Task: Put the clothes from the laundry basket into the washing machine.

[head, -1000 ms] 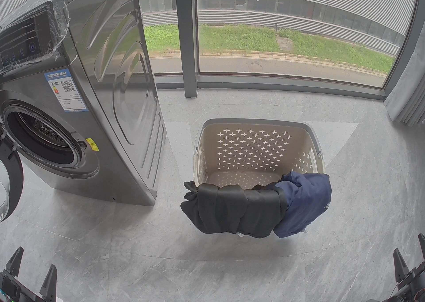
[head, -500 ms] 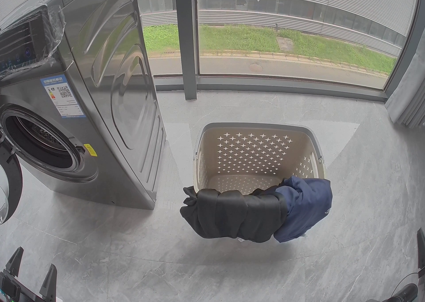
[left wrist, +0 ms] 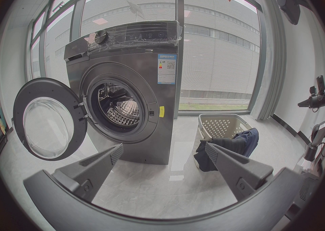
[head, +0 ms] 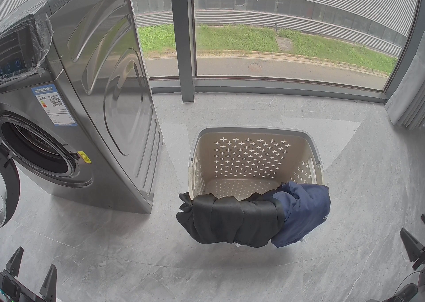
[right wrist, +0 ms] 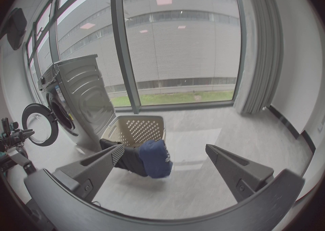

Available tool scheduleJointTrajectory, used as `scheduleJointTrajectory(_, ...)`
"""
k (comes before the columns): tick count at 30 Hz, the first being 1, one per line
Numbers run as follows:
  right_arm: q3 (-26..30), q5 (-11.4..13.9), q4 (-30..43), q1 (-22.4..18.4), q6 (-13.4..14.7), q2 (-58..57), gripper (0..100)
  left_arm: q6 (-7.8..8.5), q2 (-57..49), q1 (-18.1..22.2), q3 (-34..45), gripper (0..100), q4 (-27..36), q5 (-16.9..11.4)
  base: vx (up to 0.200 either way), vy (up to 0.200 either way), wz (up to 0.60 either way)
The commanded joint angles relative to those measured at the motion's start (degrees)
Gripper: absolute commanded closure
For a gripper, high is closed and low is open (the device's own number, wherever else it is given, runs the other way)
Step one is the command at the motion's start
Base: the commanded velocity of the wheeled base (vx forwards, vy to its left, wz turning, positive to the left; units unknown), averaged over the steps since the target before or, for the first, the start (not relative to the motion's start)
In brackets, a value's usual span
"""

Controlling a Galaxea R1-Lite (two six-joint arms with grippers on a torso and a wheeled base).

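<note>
Head view; left end effector (head: 35, 257) low

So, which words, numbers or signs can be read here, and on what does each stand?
White and blue label on the grey metal washing machine: print too small to read.
Small yellow sticker on its front: too small to read.
Control panel under clear plastic film: symbols blurred.
Nothing can be quoted.

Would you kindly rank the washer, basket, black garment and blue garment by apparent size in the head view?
1. washer
2. basket
3. black garment
4. blue garment
</note>
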Motion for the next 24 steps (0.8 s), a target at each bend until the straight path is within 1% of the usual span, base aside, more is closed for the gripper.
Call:
scheduleJointTrajectory(1, 0.08, 3.31, -1.32, 0.0, 2.7, 16.68, 0, -0.04, -1.04, 0.0, 1.01, 0, -0.04, -0.04, 0.0, 0.0, 0.0)
scheduleJointTrajectory(2, -0.01, 3.31, -1.76, 0.09, 2.87, 18.71, 0, -0.04, -1.04, 0.0, 1.01, 0, -0.04, -0.04, 0.0, 0.0, 0.0)
scheduleJointTrajectory(3, 0.17, 3.4, -3.35, 0.09, 3.05, 23.54, 0, -0.04, -1.04, 0.0, 1.01, 0, -0.04, -0.04, 0.0, 0.0, 0.0)
scheduleJointTrajectory(8, 1.31, 3.31, -13.28, 0.09, 3.31, 37.69, 0, -0.04, -1.04, 0.0, 1.01, 0, -0.04, -0.04, 0.0, 0.0, 0.0)
scheduleJointTrajectory(10, 1.4, 3.22, -15.74, 0.17, 3.31, 40.68, 0, -0.04, -1.04, 0.0, 1.01, 0, -0.04, -0.04, 0.0, 0.0, 0.0)
scheduleJointTrajectory(11, 1.4, 3.13, -18.02, 0.35, 3.4, 44.19, 0, 0.05, -1.04, 0.0, 1.01, 0, -0.04, -0.04, 0.0, 0.0, 0.0)
scheduleJointTrajectory(13, 1.13, 2.87, -19.96, 1.49, 3.58, 47.71, 0, 0.05, -1.04, 0.0, 1.01, 0, -0.04, -0.04, 0.0, 0.0, 0.0)
scheduleJointTrajectory(15, 0.87, 2.43, -20.84, 3.07, 4.72, 49.99, 0, -0.04, -1.04, 0.0, 1.01, 0, -0.04, -0.04, 0.0, 0.0, 0.0)
scheduleJointTrajectory(16, 0.87, 2.43, -21.01, 3.25, 4.98, 50.35, 0, -0.04, -1.04, 0.0, 1.01, 0, -0.04, -0.04, 0.0, 0.0, 0.0)
scheduleJointTrajectory(17, 0.52, 2.34, -21.72, 4.13, 6.83, 52.46, 0, -0.04, -1.04, 0.0, 1.01, 0, -0.04, -0.04, 0.0, 0.0, 0.0)
scheduleJointTrajectory(19, 0.08, 2.34, -23.21, 5.18, 9.11, 55.62, 0, -0.12, -1.04, 0.0, 1.01, 0, -0.04, -0.21, 0.0, 0.0, 0.0)
scheduleJointTrajectory(21, 0.08, 2.34, -24.7, 5.71, 10.08, 58.17, 0, -0.21, -1.04, 0.0, 1.01, 0, -0.04, -0.21, 0.0, 0.0, 0.0)
scheduleJointTrajectory(24, 0.34, 2.17, -27.87, 6.33, 10.17, 62.56, 0, -0.21, -1.04, 0.0, 1.01, 0, -0.04, -0.21, 0.0, 0.0, 0.0)
